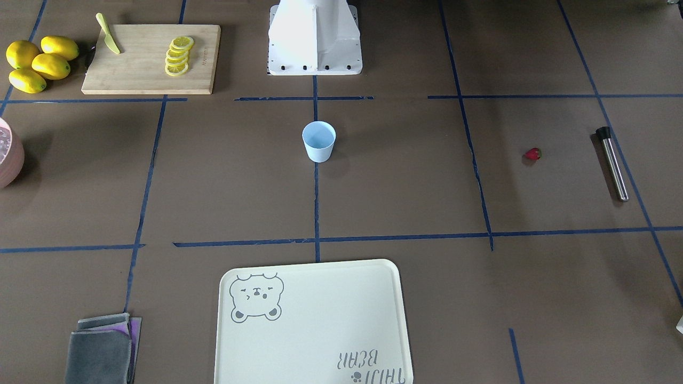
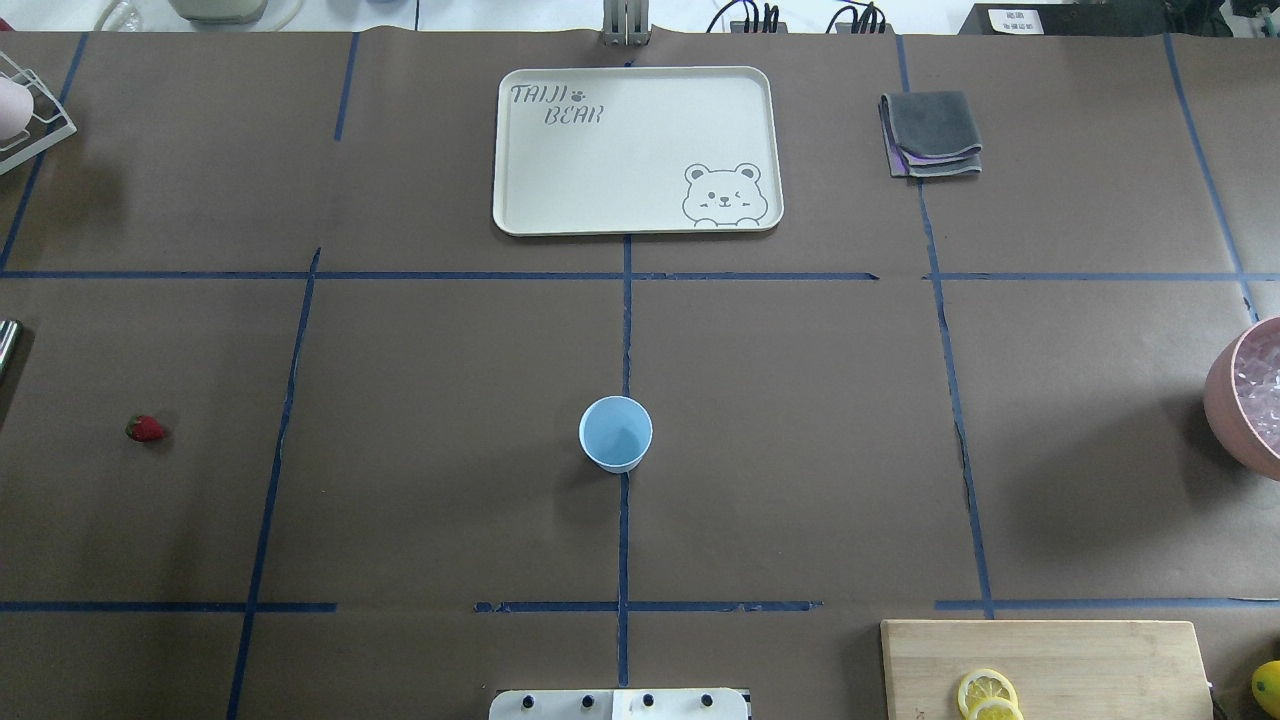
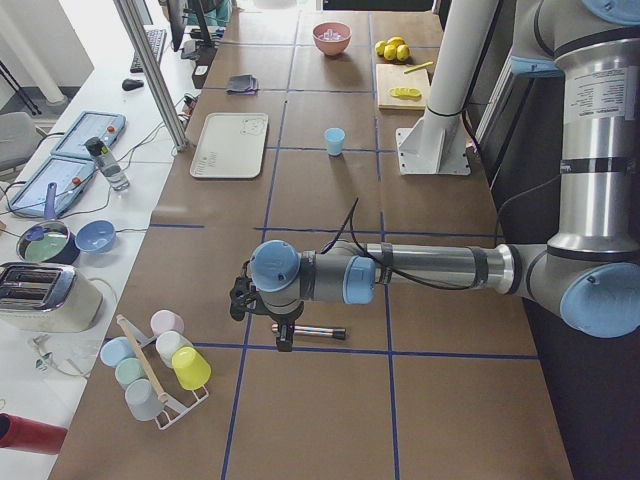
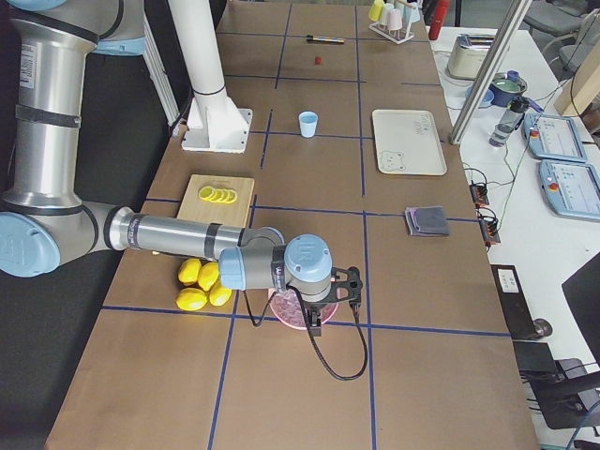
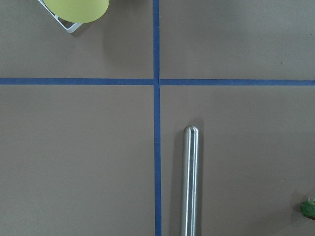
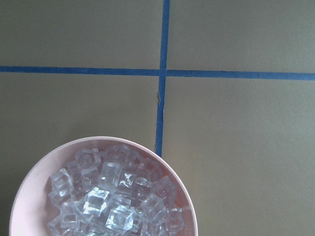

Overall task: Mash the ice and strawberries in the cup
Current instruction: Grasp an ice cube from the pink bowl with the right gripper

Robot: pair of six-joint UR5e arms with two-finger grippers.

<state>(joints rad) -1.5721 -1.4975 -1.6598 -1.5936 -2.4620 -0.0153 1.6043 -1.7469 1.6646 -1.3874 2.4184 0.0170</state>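
Note:
The pale blue cup (image 1: 319, 141) stands upright and empty at the table's middle, also in the overhead view (image 2: 616, 433). The strawberry (image 1: 532, 154) lies alone on the robot's left side (image 2: 146, 429). The ice (image 6: 113, 196) fills a pink bowl (image 6: 106, 139) at the robot's right (image 2: 1225, 400). A steel muddler (image 1: 612, 162) lies beyond the strawberry (image 5: 189, 182). My left gripper (image 3: 285, 338) hangs over the muddler. My right gripper (image 4: 314, 323) hangs over the pink bowl. Neither gripper's fingers show in a wrist view, but both grippers are open.
A wooden board (image 1: 149, 58) holds lemon slices (image 1: 178, 55) and a yellow-green knife (image 1: 108, 34), with whole lemons (image 1: 37, 63) beside it. A cream bear tray (image 2: 636, 150) and a folded grey cloth (image 2: 930, 133) lie at the far side. A rack of cups (image 3: 160, 365) stands near the left gripper.

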